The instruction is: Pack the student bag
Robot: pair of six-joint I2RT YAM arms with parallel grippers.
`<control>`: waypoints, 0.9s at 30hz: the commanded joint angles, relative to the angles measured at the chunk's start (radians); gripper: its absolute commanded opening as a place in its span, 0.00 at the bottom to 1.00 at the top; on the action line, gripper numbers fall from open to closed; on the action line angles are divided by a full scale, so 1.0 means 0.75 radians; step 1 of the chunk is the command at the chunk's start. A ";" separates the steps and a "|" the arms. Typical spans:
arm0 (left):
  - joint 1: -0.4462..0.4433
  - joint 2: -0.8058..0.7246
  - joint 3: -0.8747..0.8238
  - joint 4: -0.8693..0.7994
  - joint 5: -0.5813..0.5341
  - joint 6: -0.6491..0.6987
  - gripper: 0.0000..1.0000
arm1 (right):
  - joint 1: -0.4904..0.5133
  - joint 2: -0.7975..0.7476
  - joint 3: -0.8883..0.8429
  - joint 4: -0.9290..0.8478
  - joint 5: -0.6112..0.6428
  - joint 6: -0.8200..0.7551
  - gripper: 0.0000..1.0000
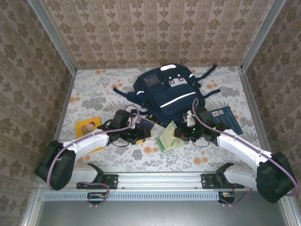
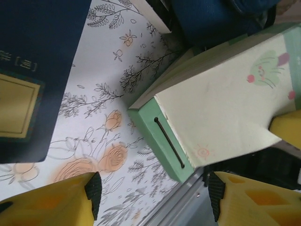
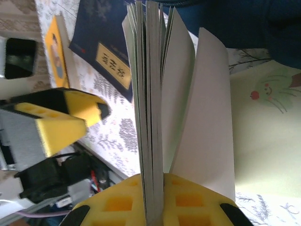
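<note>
The student bag lies flat at the back middle of the table, navy with white stripes; its blue fabric also shows in the left wrist view and the right wrist view. In front of it a pale green notebook stands tilted up from the table. My right gripper is shut on it: in the right wrist view the yellow fingers pinch a sheaf of its pages while other pages fan loose. My left gripper is open just left of the notebook, with nothing between its fingers.
A dark blue book lies beside the left gripper. A yellow book lies at the left, and a blue book at the right. The metal rail runs along the near edge.
</note>
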 commanded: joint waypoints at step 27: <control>-0.073 0.617 -0.240 1.601 -0.033 -1.000 0.21 | -0.014 -0.129 -0.207 0.508 0.010 0.488 0.06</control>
